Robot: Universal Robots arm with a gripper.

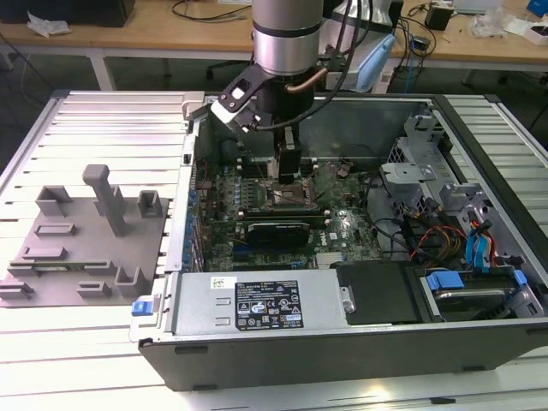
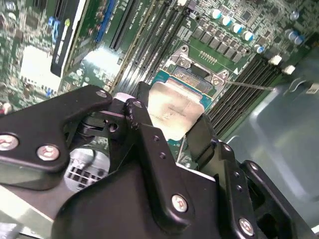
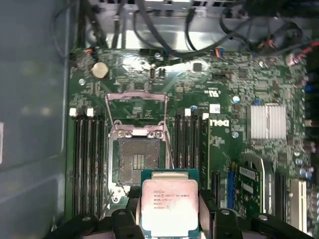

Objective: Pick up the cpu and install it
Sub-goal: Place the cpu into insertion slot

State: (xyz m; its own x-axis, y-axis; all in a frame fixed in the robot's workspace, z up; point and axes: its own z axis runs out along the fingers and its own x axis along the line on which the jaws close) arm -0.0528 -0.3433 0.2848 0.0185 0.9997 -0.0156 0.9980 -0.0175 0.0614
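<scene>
We see the gripper [image 3: 169, 209] clenched on the cpu [image 3: 170, 196], one finger at each side. The cpu hangs close above the open motherboard socket [image 3: 138, 160], not seated in it.

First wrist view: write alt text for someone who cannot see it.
The gripper holds the cpu, silvery top facing the camera, between its black fingers, close to the open, empty socket on a green motherboard. Dark memory slots flank the socket, and cables run along the case wall beyond.
</scene>
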